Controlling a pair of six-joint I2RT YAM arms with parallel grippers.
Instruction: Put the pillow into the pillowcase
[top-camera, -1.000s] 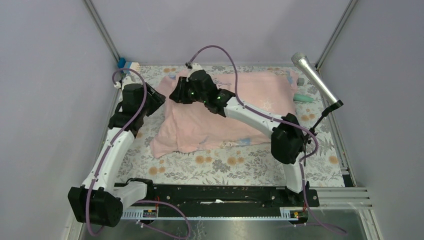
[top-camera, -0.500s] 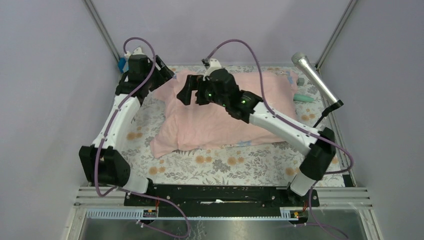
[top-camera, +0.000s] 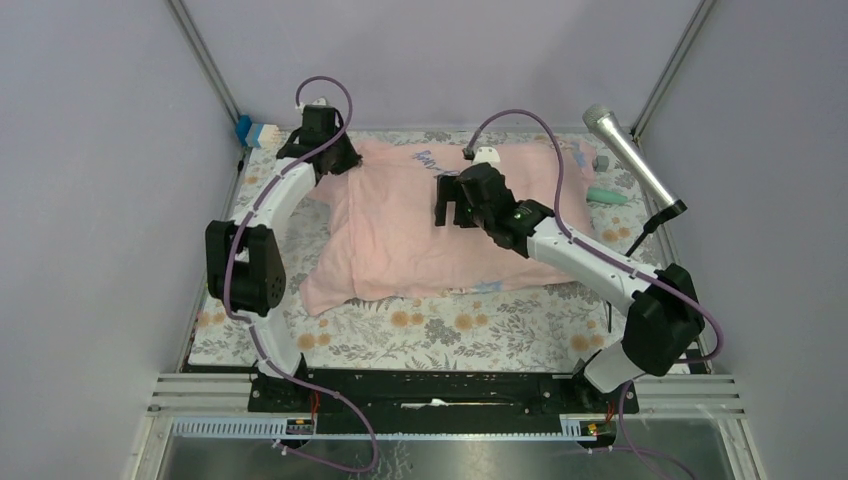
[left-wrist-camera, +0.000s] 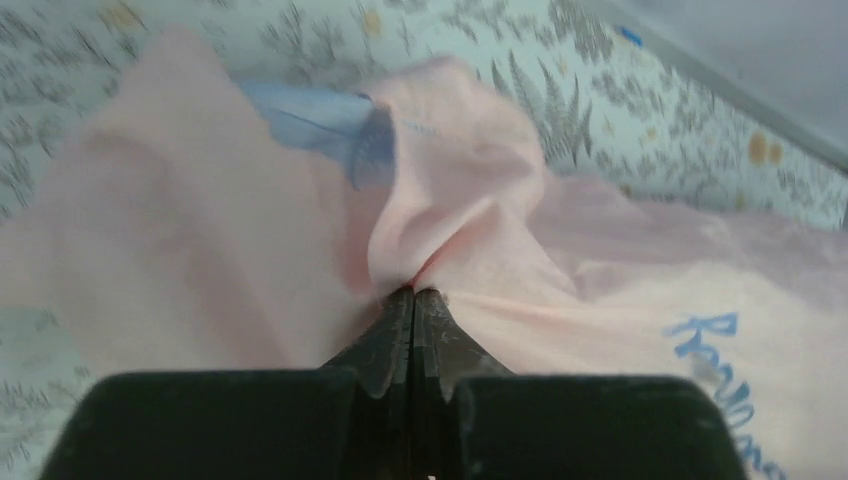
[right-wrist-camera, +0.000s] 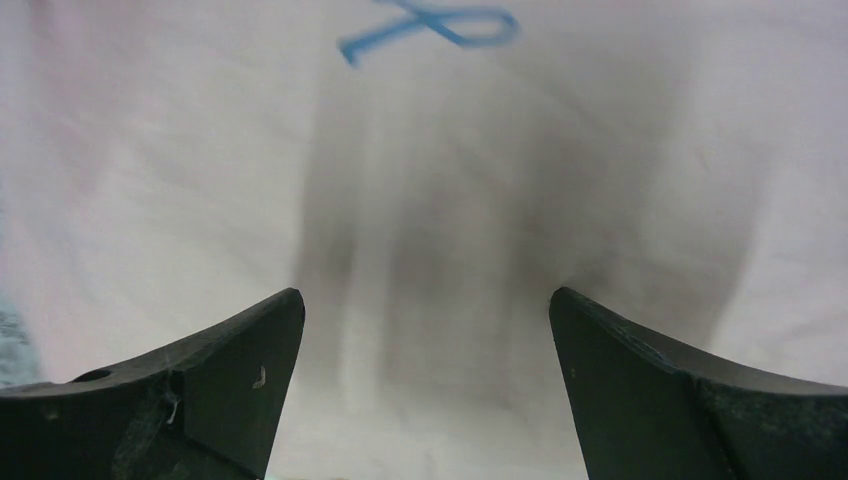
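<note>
Pillowcase lies plump on the cloth's far half, pillow unseen, likely inside. Left gripper has its jaws clamped on the hem at the cloth's far-left. Right gripper hovers mid-cloth, jaws wide. Next move, likely: tug the hem over the pillow.

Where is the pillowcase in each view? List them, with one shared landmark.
Top external: pillowcase spread across the middle.
Left wrist: fills most of it; left gripper shut on a fold, bottom centre.
Right wrist: fills it, behind the open right gripper.
Shared landmark: its blue writing, at the far edge from above, right edge for left wrist, top for right wrist.
</note>
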